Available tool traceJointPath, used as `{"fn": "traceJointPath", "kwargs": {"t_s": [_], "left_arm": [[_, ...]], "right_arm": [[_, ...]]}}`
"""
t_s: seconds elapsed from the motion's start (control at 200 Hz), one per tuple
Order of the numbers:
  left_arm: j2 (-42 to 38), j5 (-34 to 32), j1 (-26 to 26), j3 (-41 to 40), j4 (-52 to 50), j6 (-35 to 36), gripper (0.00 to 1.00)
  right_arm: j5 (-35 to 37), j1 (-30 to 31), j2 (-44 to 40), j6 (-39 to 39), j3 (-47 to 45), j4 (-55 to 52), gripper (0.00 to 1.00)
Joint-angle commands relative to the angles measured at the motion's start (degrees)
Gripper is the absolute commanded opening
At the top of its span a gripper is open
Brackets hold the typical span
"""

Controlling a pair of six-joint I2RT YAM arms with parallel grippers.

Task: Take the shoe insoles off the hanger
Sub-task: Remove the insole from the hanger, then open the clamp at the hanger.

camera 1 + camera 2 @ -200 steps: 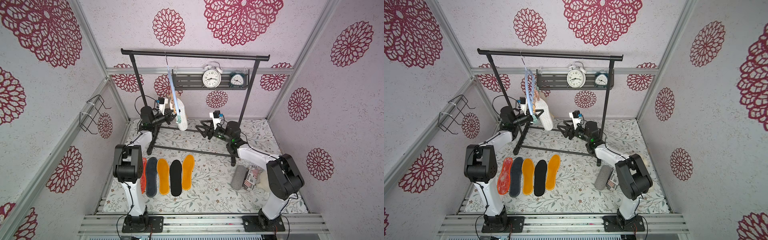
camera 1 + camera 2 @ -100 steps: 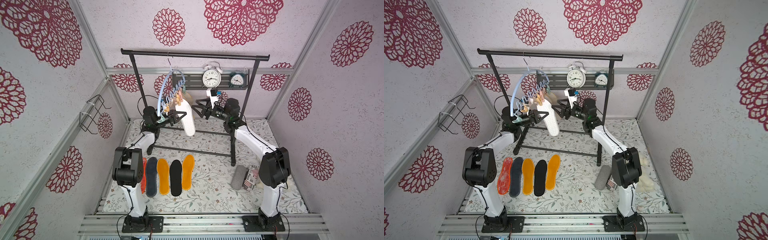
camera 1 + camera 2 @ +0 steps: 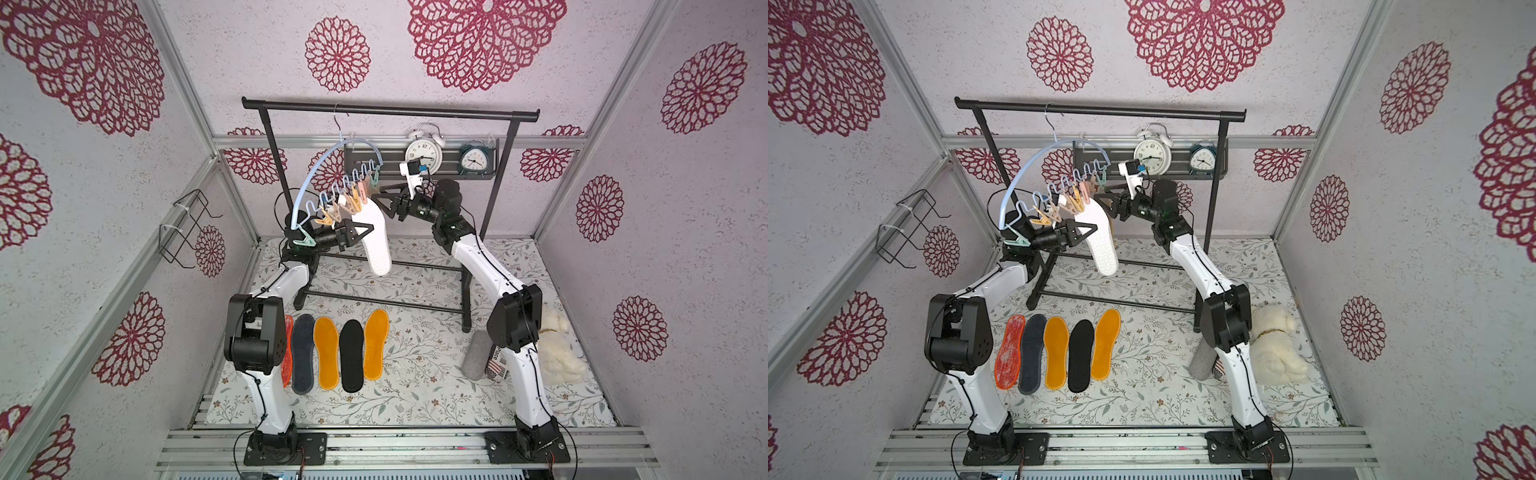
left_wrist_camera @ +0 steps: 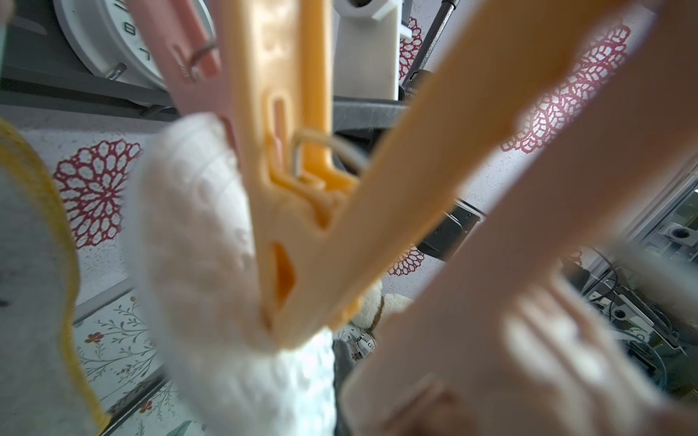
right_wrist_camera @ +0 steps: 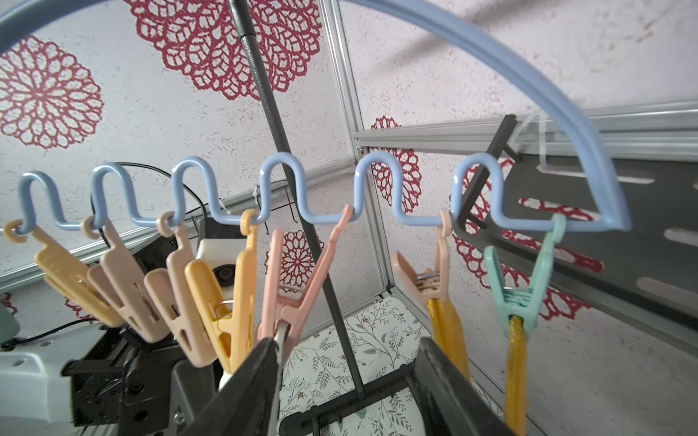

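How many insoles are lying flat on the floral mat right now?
5, side by side in one row near the left arm: orange-red gel insole, dark grey insole, mustard insole, black insole, second mustard insole. The arm may hide another.

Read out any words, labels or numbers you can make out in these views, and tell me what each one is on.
"Place": on the striped packet beside the grey felt roll, partly hidden by the arm.
"8" and "7": dial numerals on the white alarm clock, seen in the left wrist view.
Teal clock: numerals too small to read.
Nothing else is legible.
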Motion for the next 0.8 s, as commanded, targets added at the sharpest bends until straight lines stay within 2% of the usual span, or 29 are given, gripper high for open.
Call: {"fn": "traceJointPath", "kwargs": {"t_s": [0.0, 0.255, 0.385, 0.63, 0.791], "left_arm": [[2.11, 0.89, -0.2, 1.61, 0.37, -0.58, 0.0], [2.16, 0.99, -0.33, -0.49, -0.81, 0.22, 0.0], [1.74, 0.79, -0.45, -1.22, -3.28, 2.36, 0.0], [1.74, 0.77, -0.43, -0.86, -7.06, 5.01, 0.0], [1.72, 0.88, -0.42, -0.49, -7.62, 5.43, 0.0]], "right_arm": [[1.09, 0.99, 0.81, 2.43, 3.85, 1.38, 0.63], [3.57, 2.67, 5.57, 3.52, 10.65, 0.79, 0.63], [3.51, 3.18, 6.34, 4.54, 11.0, 2.05, 0.63], [1.92, 3.2, 7.34, 7.83, 10.98, 8.11, 0.5], [1.45, 3.06, 6.93, 8.02, 10.97, 9.12, 0.49]]}}
